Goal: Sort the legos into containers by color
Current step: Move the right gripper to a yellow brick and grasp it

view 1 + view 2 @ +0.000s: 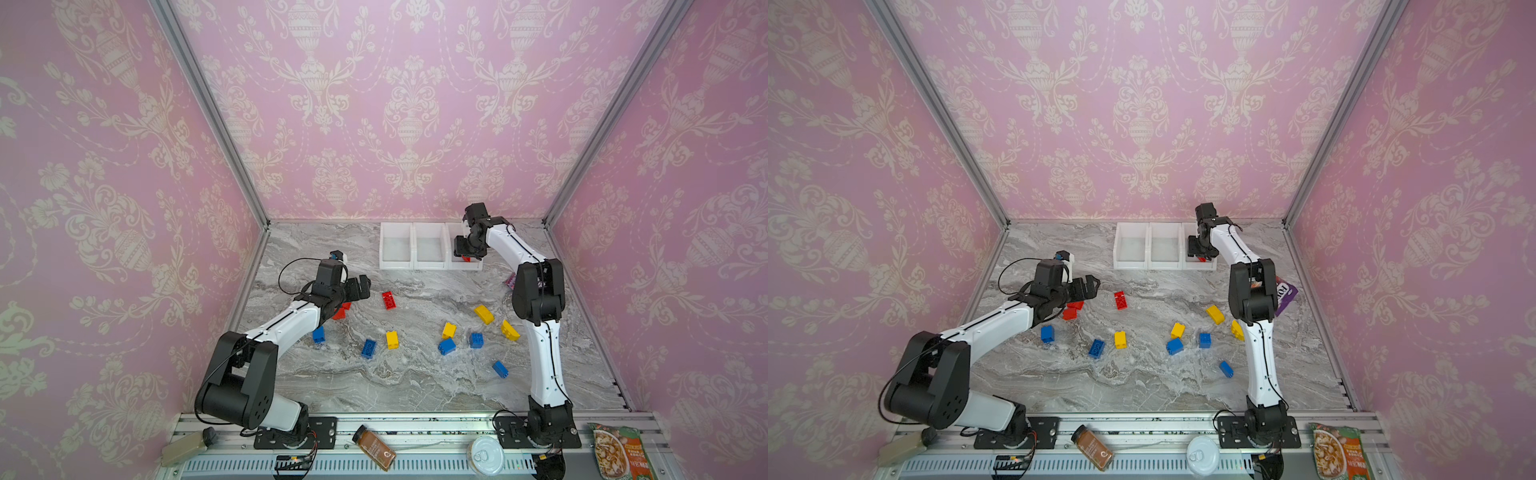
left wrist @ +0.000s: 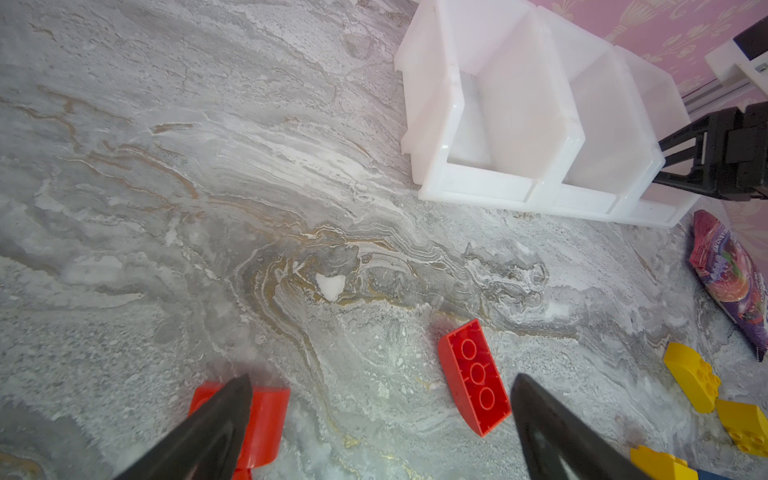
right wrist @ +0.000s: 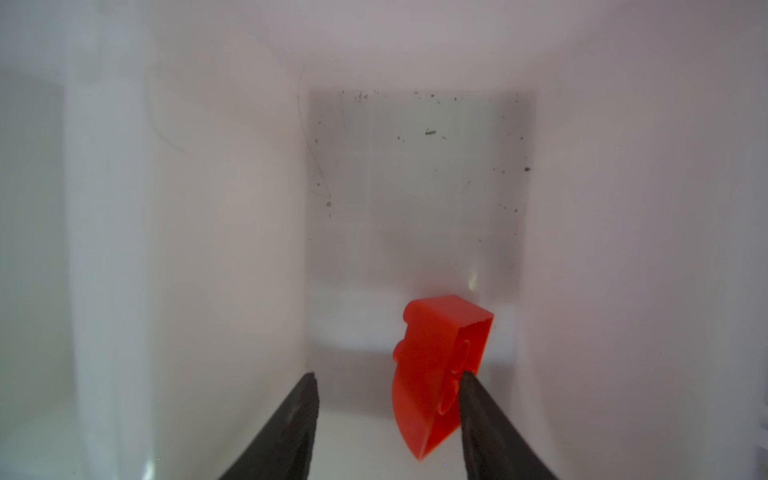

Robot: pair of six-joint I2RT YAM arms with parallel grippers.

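right gripper (image 3: pixel 387 373): hanging inside the rightmost bin (image 3: pixel 208 208) of the containers (image 1: pixel 397 266). Jaws spread, not pinching. One finger is touching the red curved brick (image 3: pixel 436 374), the other standing apart from it.
red curved brick: sitting low in that bin, tilted; resting or dropping, can't tell.
left gripper (image 2: pixel 383 376): hovering over the table (image 1: pixel 415 395), jaws spread wide, holding nothing. It is sitting near the red long brick (image 2: pixel 473 378) and the two red bricks (image 1: pixel 341 311).
other two bins: looking empty in both top views.
done: one red going in, nothing else.
left: legos lying loose on the table, namely three red, four yellow bricks (image 1: pixel 484 314) and five blue bricks (image 1: pixel 368 348).
progress: looking like it is just getting started, with nearly all the sorting waiting.
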